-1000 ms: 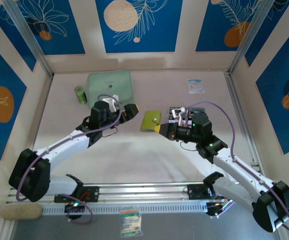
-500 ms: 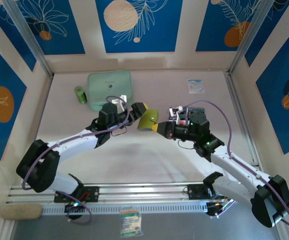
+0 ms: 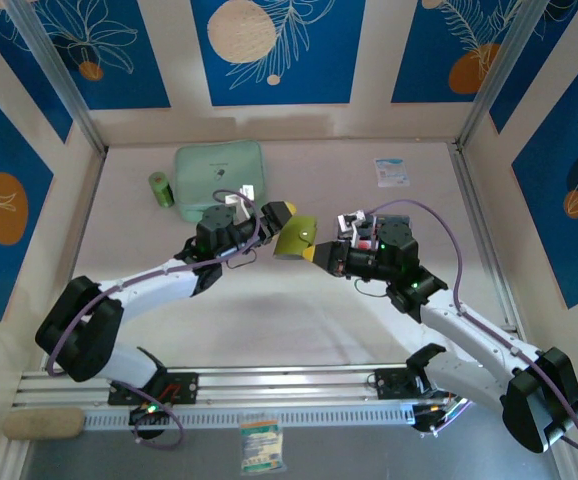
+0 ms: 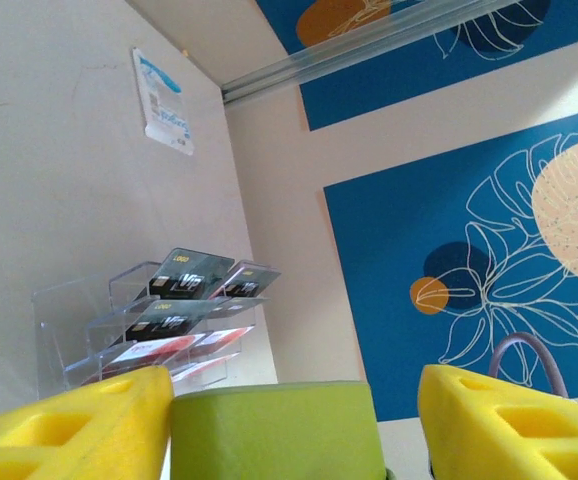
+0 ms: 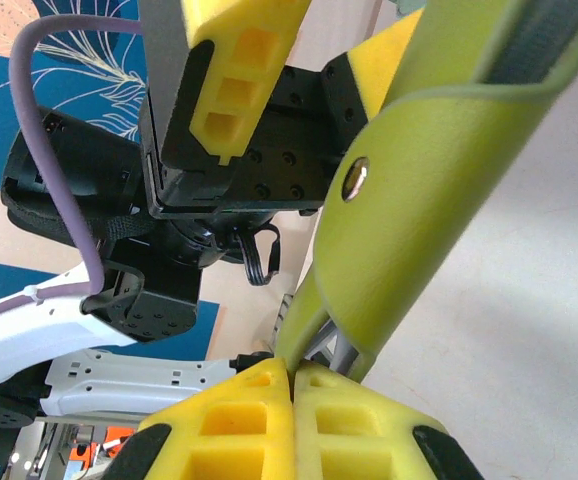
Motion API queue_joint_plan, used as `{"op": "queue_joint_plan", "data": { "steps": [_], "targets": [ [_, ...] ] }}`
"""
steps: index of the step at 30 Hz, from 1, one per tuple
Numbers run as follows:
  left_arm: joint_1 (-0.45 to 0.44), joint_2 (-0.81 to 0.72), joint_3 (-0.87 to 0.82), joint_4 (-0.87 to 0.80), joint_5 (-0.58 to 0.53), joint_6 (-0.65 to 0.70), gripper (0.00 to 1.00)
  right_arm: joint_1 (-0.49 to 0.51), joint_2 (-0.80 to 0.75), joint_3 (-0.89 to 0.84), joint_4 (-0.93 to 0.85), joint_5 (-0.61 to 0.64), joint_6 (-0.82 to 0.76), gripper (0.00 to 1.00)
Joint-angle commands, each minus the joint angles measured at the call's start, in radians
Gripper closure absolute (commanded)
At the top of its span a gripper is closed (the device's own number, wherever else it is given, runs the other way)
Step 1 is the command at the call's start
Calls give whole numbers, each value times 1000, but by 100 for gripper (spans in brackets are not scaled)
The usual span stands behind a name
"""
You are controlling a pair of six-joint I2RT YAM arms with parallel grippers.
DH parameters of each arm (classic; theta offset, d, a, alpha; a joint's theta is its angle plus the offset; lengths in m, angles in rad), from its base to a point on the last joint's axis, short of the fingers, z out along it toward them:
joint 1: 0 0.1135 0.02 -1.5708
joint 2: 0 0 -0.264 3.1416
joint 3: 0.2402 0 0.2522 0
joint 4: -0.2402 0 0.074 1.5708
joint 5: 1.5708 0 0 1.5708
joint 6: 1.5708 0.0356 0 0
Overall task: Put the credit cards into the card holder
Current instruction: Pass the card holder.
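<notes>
top external: I see the card holder [image 3: 296,238] mid-table between left gripper [image 3: 281,216] and right gripper [image 3: 319,255]; credit cards [image 3: 354,226] are just behind the right one.
left wrist: jaws apart, straddling the card holder [image 4: 274,430]; credit cards [image 4: 184,300] sit in a clear rack [image 4: 54,330].
right wrist: right gripper [image 5: 291,378] fingers together, clamped on the card holder edge below the snap button [image 5: 354,178].

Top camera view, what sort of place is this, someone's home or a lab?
Probably a robot test booth, not a home: a table walled by blue leaf-print panels, with the left arm and right arm bolted to an aluminium rail.
</notes>
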Motion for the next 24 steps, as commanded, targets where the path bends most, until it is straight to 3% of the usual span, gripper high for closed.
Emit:
{"op": "queue_joint_plan", "data": {
  "steps": [1, 24],
  "targets": [
    [-8, -1, 10, 68, 23, -6, 39, -8, -19, -5, 33, 6, 8, 100],
    [-13, 1, 10, 103, 71, 16, 67, -14, -21, -13, 36, 20, 19, 100]
  ]
}}
